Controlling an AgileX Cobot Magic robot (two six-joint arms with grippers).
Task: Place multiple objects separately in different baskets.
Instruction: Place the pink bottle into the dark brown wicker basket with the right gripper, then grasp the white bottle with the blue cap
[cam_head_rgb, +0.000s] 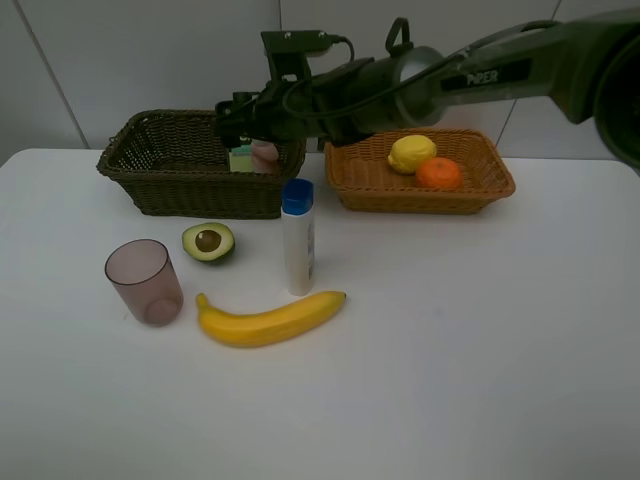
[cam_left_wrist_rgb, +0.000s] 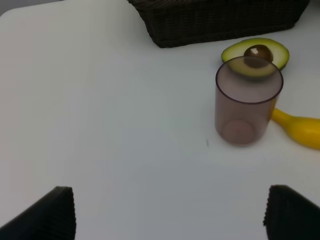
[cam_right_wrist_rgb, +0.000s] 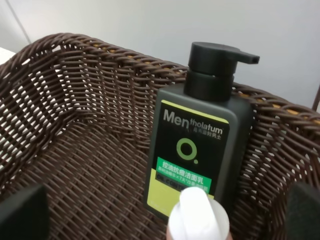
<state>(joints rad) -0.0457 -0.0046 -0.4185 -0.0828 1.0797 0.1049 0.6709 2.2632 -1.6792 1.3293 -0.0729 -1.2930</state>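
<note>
Banana (cam_head_rgb: 270, 322), long, yellow and curved, lies nearest, just in front of the tall white plastic bottle with a blue cap (cam_head_rgb: 297, 238), which stands upright mid-table. A grab at the banana that comes in high could clip that narrow bottle and topple it.

The translucent mauve plastic cup (cam_head_rgb: 145, 281) stands left of the bottle, and the halved green avocado (cam_head_rgb: 208, 242) lies between the two, cut face up. The cup looks light and could tip at a nudge. The avocado may rock on its rounded back. The left gripper (cam_left_wrist_rgb: 165, 215) hovers over bare table beyond the cup from the bottle, jaws spread wide and holding nothing.

The white table (cam_head_rgb: 480, 350) is open right of the bottle, which is the safest lane.

Behind the bottle to the left sits the deep dark-brown wicker basket (cam_head_rgb: 170, 190). Behind it to the right is the shallow orange-tan wicker basket (cam_head_rgb: 420, 198), holding the yellow lemon (cam_head_rgb: 411, 153) and the orange (cam_head_rgb: 438, 173).

The right gripper (cam_head_rgb: 240, 125) hangs inside the dark basket, fully parted and gripping nothing. The small pink bottle (cam_right_wrist_rgb: 197, 215) stands between its jaws, in front of the dark green pump bottle (cam_right_wrist_rgb: 192, 150). A slanted exit could knock either bottle over or snag the weave, so a straight lift is wise.
</note>
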